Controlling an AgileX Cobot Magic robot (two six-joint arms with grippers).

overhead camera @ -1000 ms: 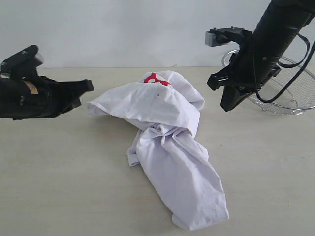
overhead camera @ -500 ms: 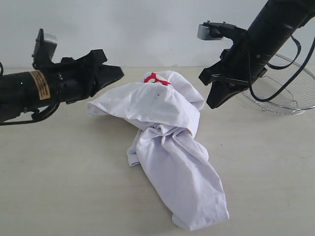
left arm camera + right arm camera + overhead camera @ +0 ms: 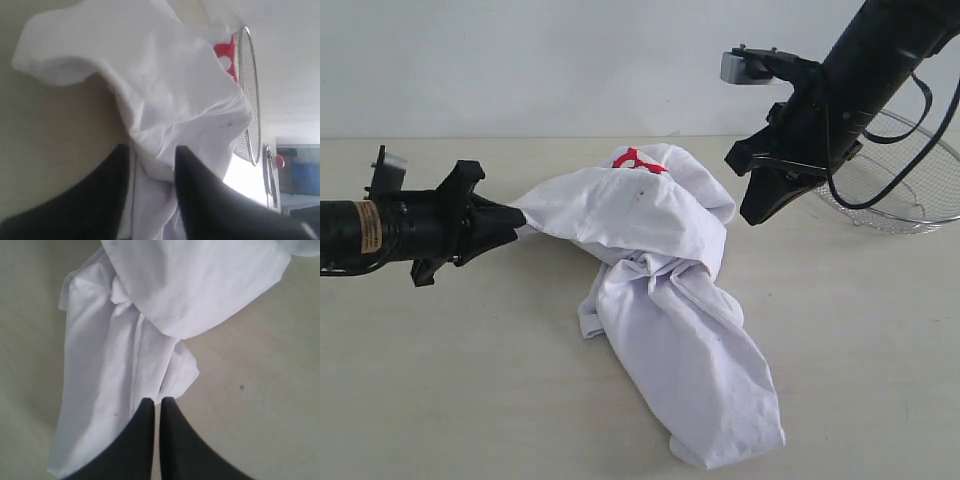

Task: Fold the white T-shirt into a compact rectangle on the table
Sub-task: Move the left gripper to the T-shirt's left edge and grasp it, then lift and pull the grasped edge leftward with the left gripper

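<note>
Desk [image 3: 440, 380]: pale beige top, faint grain, spanning the whole exterior view and carrying everything noted below.

White T-shirt [image 3: 660, 300]: lies crumpled near the middle of the desk, not folded. A broad bunched mass sits at the far end. A narrower twisted length runs from it toward the near right, ending close to the front edge of the view.

Right arm [image 3: 850, 90]: comes down from the upper right and hangs above the desk, just beside the shirt's far right shoulder and clear of it. The right jaws are pressed together with nothing between them; the wrist view shows them over the shirt [image 3: 200, 285] and bare desk.

Left arm [image 3: 410, 225]: lies low and nearly level from the left, its tip meeting the shirt's left edge. The left jaws stand apart, with nothing between them.

Wire-mesh basket [image 3: 920, 170]: silver, at the far right of the desk, partly behind the right arm, well apart from the shirt.

Red lettering [image 3: 638, 160]: a small patch showing at the shirt's far edge.
</note>
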